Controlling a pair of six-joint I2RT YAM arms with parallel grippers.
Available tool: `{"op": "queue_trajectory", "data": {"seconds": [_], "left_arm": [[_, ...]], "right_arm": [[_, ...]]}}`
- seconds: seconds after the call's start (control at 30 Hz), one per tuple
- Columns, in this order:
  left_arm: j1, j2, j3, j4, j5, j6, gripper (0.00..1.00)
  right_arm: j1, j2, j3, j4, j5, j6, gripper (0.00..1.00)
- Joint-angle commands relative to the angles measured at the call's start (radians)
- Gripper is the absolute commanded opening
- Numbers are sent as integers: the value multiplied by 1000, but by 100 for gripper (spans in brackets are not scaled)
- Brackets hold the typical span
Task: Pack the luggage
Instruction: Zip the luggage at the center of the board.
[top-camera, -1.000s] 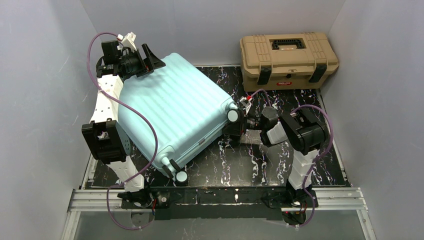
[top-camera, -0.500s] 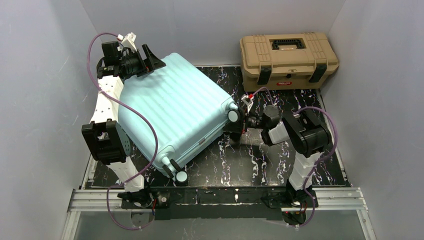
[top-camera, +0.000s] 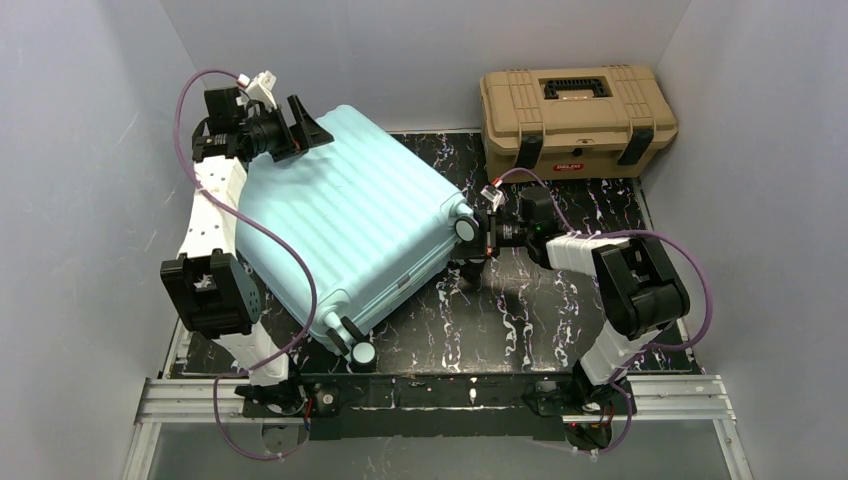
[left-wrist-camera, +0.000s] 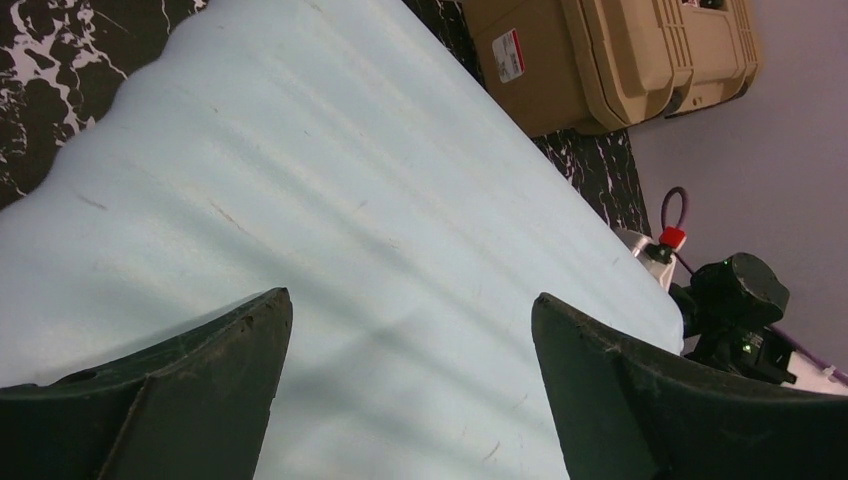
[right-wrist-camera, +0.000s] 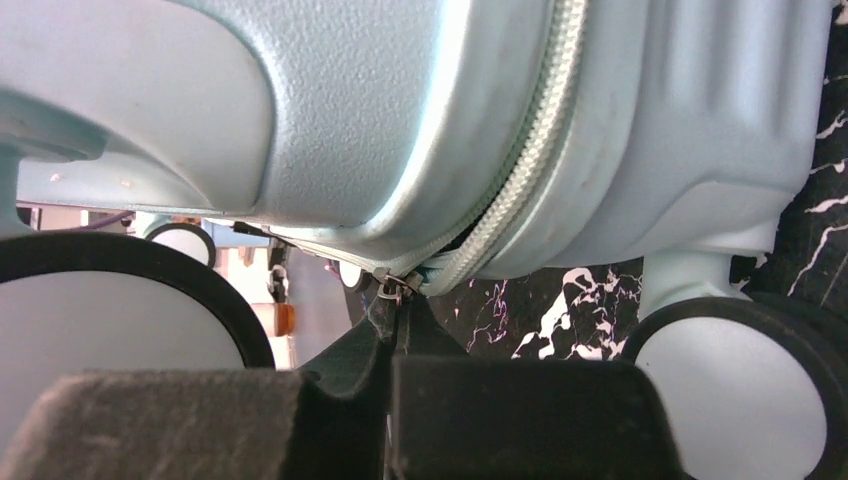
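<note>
One ribbed luggage (top-camera: 350, 225), metal zipper pull (right-wrist-camera: 390, 289)

Suitcase (top-camera: 350, 225): the interior is hidden by the closed shell. In the right wrist view, the zipper pull (right-wrist-camera: 391, 289) is mostly covered by the pressed-together fingers of the right gripper (right-wrist-camera: 393, 315). The wheels (right-wrist-camera: 735, 390) are cut off by the edges. In the left wrist view, the toolbox (left-wrist-camera: 610, 55) is cropped at the top, and its sticker (left-wrist-camera: 509, 55) cannot be read.

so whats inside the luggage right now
The luggage lies closed, so its inside is hidden. Only the zipper shows, with the right pincer shut on the zipper pull.
</note>
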Motion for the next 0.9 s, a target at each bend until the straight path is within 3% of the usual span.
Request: {"op": "queue_trajectory", "data": {"seconds": [0.0,0.27,0.43,0.47,0.5,0.6,0.7,0.87], "left_arm": [[-3,-103,-18,-92,9,33,89],[-9,-281,-38,-100,72,136,92],[-84,-402,-73,-224,238,410,92],[-108,-425,-79,-292,257,507,93],[-163,-445,-81,-374,268,612,96],[-293,-486,-70,-655,216,940,98],[-433,-502,-76,-841,107,1122,98],[-561,-527,-137,-984,-18,1202,98]], "right_arm": [[-49,-34,82,-182,57,-4,1],[-52,-46,137,-288,57,-4,1],[-52,-45,129,-261,57,-4,1],[-52,-43,131,-260,57,-631,1],[-52,-41,133,-260,57,-717,1],[-56,-38,135,-258,57,-734,1],[-59,-29,147,-276,57,-754,1],[-67,-34,144,-280,57,-773,1]]}}
